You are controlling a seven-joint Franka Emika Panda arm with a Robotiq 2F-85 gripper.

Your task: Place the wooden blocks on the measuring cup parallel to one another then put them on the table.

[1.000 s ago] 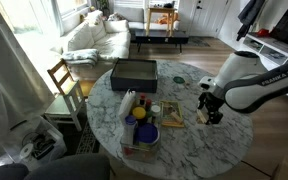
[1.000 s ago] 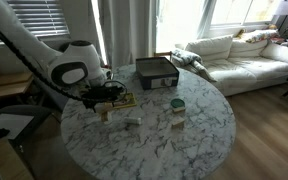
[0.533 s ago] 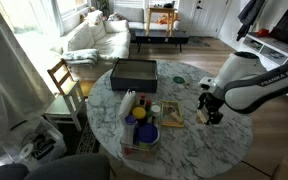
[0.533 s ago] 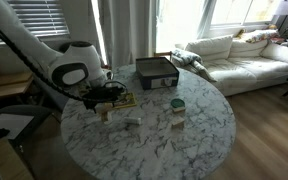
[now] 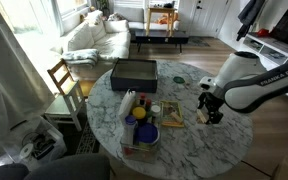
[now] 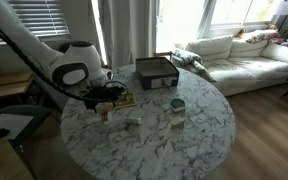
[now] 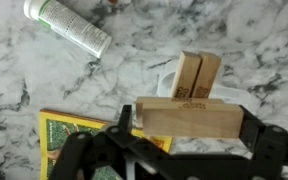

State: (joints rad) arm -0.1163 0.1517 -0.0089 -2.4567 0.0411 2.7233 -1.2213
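The wooden blocks (image 7: 189, 102) lie on the white measuring cup (image 7: 168, 80), near the table (image 7: 269, 40) edge closest to the robot. The claw (image 7: 190, 125) is fully open around the crosswise block, holding nothing. The blocks look light, stiff and smooth; I would grip the long sides.

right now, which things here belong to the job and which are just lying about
Job: wooden blocks, measuring cup under them, table, gripper.
Lying about: white bottle, yellow packet, green bowl, dark tray.
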